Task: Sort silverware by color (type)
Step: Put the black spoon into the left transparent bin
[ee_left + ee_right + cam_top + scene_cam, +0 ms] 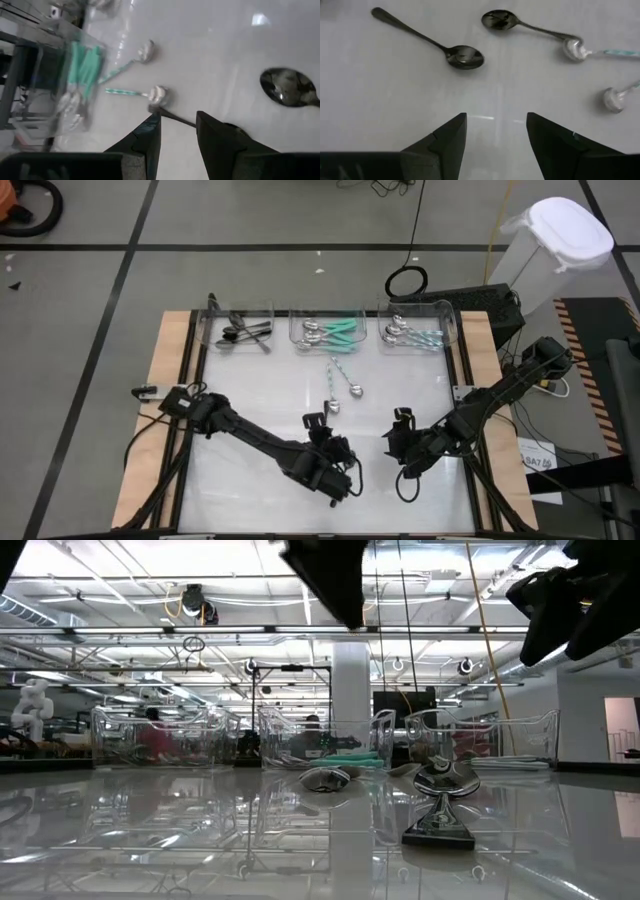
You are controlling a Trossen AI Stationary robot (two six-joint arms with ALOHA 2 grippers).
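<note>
I am steering the left gripper (178, 118) onto a dark spoon (530, 27) that lies flat near the middle of the white table (250, 400). The fingers are parted about a third of the way and grasp nothing. In the low view this arm looks raised clear of the tabletop.

Through the left wrist camera, the spoon's thin handle crosses the gap between the two fingers. Its tip touches the bowl of a silver spoon (575, 50) with a striped, pale handle. To do this well, I judge I should drop straight down and close across the handle, away from that tip, so the silver spoon is not dragged along. The handle is thin and flat on a glossy surface, so a shallow pinch could slip.

A second dark spoon (462, 55) lies apart beside it, and another silver spoon (612, 97) lies just beyond the first. The bin of dark spoons (208, 330) stands at the far left.

The right gripper (496, 117) waits with its fingers spread wide and empty, to the right of the left one and nearer than the loose spoons.
</note>
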